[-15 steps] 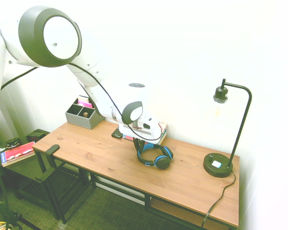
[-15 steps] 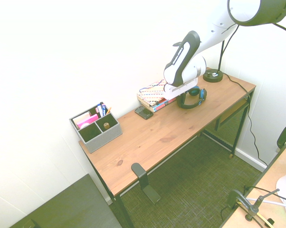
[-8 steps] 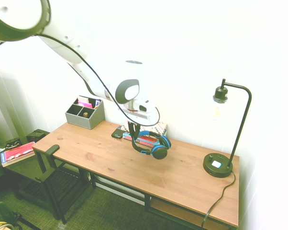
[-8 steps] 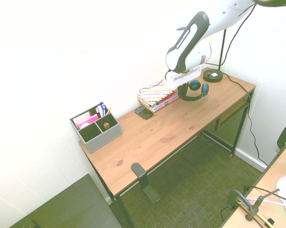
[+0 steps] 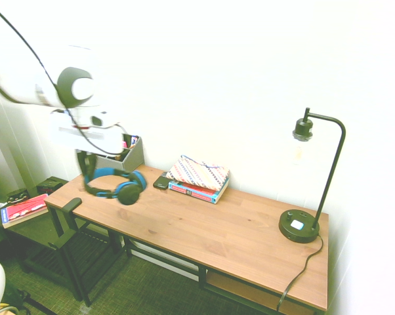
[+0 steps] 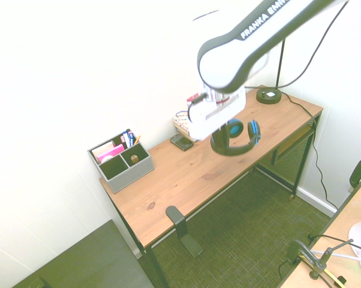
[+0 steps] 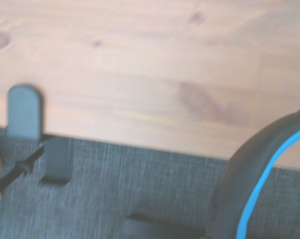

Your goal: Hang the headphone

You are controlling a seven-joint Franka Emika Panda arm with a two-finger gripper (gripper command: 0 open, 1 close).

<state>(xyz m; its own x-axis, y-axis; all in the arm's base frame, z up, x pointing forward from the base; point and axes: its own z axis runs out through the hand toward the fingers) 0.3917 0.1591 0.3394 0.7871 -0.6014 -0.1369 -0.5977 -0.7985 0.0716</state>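
Headphone [image 5: 112, 185]: carried clear above the table's [image 5: 204, 230] hook end, headband clamped in closed jaws. Judged light, fairly stiff, cups prone to swinging; headband top is best gripped.

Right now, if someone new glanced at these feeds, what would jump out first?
The blue-and-black headphone dangling from the shut gripper, in the air over the desk's end near the gray organizer. Next, the black hook clamped to the desk's front edge, and the black lamp at the far end.
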